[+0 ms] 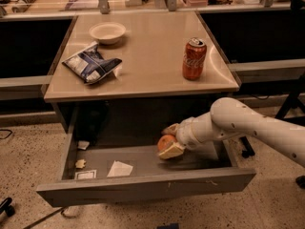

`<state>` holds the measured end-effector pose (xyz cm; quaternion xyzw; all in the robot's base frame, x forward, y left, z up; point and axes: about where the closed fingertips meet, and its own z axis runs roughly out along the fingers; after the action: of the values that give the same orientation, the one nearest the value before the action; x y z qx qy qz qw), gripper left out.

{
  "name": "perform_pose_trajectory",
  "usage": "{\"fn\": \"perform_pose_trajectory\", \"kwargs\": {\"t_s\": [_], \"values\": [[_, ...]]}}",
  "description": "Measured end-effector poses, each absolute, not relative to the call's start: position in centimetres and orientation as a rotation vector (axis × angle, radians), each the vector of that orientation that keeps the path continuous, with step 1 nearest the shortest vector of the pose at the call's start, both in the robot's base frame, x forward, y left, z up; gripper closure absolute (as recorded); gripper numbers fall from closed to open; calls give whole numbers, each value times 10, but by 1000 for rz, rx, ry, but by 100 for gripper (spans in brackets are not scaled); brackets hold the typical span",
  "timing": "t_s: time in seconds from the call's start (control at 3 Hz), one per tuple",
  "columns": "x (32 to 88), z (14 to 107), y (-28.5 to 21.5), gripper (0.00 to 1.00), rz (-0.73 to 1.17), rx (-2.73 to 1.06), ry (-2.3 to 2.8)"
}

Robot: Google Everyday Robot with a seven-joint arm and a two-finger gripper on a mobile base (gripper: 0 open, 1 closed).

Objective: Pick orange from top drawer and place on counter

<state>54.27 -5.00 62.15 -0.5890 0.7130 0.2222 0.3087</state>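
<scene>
Speckled terrazzo floor (28, 156) surrounds the square glossy beige tabletop (147, 56), and beneath it the wide grey metal drawer (143, 182) stands pulled open. I see my white robot arm (257, 125) reaching into it from the right. On the tabletop sit a crumpled blue-and-white snack bag (91, 65), a red soda can (194, 58) and a shallow cream bowl (107, 31), with only the can well apart. My pincer (167, 141) is closing on the small round orange fruit (164, 139) low in the drawer's right half. White paper scraps (119, 168) lie on the left.
</scene>
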Motion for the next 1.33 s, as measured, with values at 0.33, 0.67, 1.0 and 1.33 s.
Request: {"fn": "perform_pose_trajectory", "kwargs": {"t_s": [0.33,0.67,1.0,1.33], "values": [[541,629,-35,72,619,-1598,1853],[539,654,-16,96,653,-1638,1831],[542,694,-3,100,659,-1655,1839],[549,750,9,100,635,-1667,1854]]}}
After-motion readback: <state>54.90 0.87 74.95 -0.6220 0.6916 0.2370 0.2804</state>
